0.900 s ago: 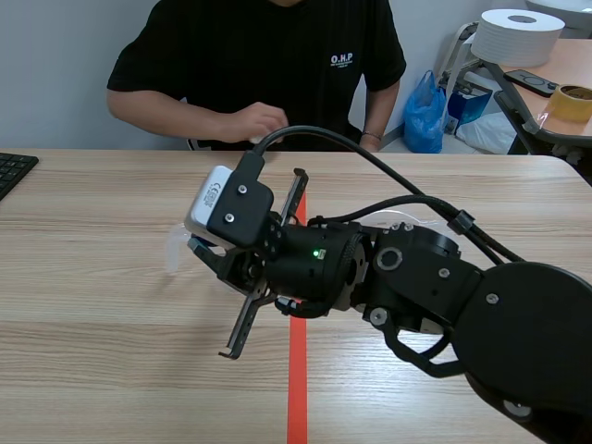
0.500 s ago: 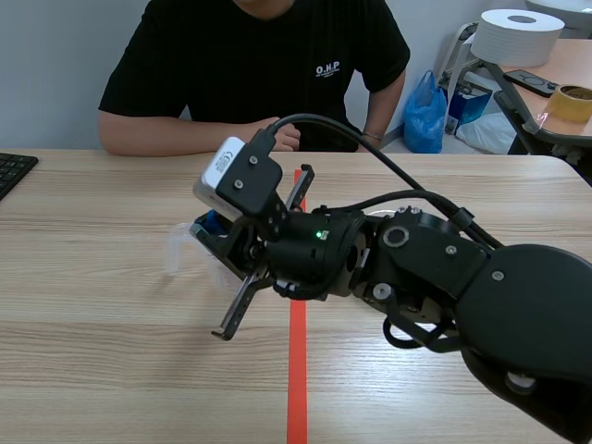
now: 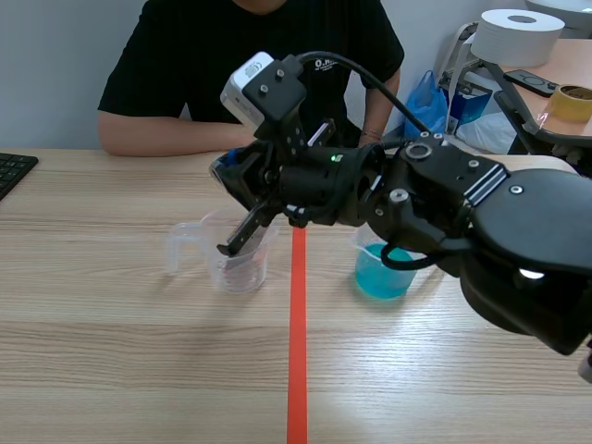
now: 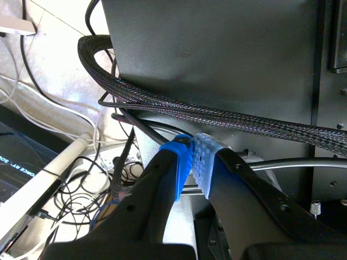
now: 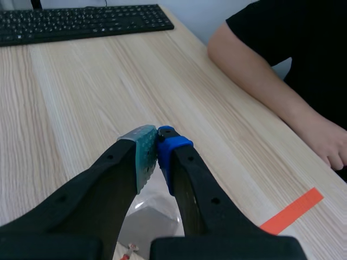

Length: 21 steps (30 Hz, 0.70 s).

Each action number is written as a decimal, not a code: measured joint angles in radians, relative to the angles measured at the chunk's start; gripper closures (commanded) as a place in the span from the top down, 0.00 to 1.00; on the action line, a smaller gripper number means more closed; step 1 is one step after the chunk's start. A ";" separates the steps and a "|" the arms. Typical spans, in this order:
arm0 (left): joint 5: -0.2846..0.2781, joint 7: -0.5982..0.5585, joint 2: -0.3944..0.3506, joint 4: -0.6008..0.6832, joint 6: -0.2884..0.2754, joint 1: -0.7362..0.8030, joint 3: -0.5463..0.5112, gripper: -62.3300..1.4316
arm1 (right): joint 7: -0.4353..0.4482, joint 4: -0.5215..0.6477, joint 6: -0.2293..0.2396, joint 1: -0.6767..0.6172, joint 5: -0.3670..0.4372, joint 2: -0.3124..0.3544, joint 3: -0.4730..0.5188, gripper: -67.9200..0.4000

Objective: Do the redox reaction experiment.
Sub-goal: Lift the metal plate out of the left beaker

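My right arm (image 3: pixel 444 203) blocks the top and far side of the blue-liquid beaker (image 3: pixel 377 277); only the lower front shows. Clear beaker (image 3: pixel 239 273): rim partly hidden behind my right gripper (image 3: pixel 229 246) in scene view. From the wrist, my own fingers (image 5: pixel 116 179) cover most of it, just a sliver of wall visible. Small reddish bit (image 5: pixel 130 249) in there, too small to tell what. Clear handled piece (image 3: pixel 178 245) beside it: same vessel or separate, can't tell. Person (image 3: pixel 185 83): head cut off, hands behind my arm in scene view. Keyboard (image 3: pixel 13 172) cut off at the bench's left edge.
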 measured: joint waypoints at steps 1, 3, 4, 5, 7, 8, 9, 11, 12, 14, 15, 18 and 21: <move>0.000 0.000 0.000 0.000 0.000 0.000 0.000 0.09 | -0.004 0.000 0.008 0.008 0.007 0.000 0.000 0.02; 0.000 0.000 0.000 0.000 0.000 0.000 0.000 0.09 | -0.007 0.000 0.035 0.021 0.019 0.000 0.000 0.02; 0.000 0.000 0.000 0.000 0.000 0.000 0.000 0.09 | -0.007 0.000 0.042 0.025 0.034 -0.001 0.000 0.02; 0.000 0.000 0.000 0.000 0.000 0.000 0.000 0.09 | -0.006 0.001 0.045 0.027 0.041 -0.001 0.000 0.02; 0.000 0.000 0.000 0.000 0.000 0.000 0.000 0.09 | -0.013 0.001 0.053 0.034 0.054 -0.001 0.000 0.02; 0.000 0.000 0.000 0.000 0.000 0.000 0.000 0.09 | -0.019 0.001 0.055 0.040 0.063 0.000 0.000 0.02; 0.000 0.000 0.000 0.000 0.000 0.000 0.000 0.09 | -0.029 0.001 0.055 0.048 0.080 0.000 0.000 0.02; 0.000 0.000 0.000 0.000 0.000 0.000 0.000 0.09 | -0.053 0.001 0.071 0.071 0.107 0.000 0.000 0.02; 0.000 0.000 0.000 0.000 0.000 0.000 0.000 0.09 | -0.062 0.002 0.082 0.080 0.127 0.000 0.003 0.02; 0.000 0.000 0.000 0.000 0.000 0.000 0.000 0.09 | -0.090 0.014 0.092 0.092 0.147 -0.001 0.019 0.02; 0.000 0.000 0.000 0.000 0.000 0.000 0.000 0.09 | -0.101 0.026 0.092 0.094 0.148 0.000 0.030 0.02; 0.000 0.000 0.000 0.000 0.000 0.000 0.000 0.09 | -0.150 0.086 0.092 0.094 0.150 0.000 0.072 0.02; 0.000 0.000 0.000 0.000 0.000 0.000 0.000 0.09 | -0.206 0.173 0.094 0.094 0.175 0.000 0.101 0.02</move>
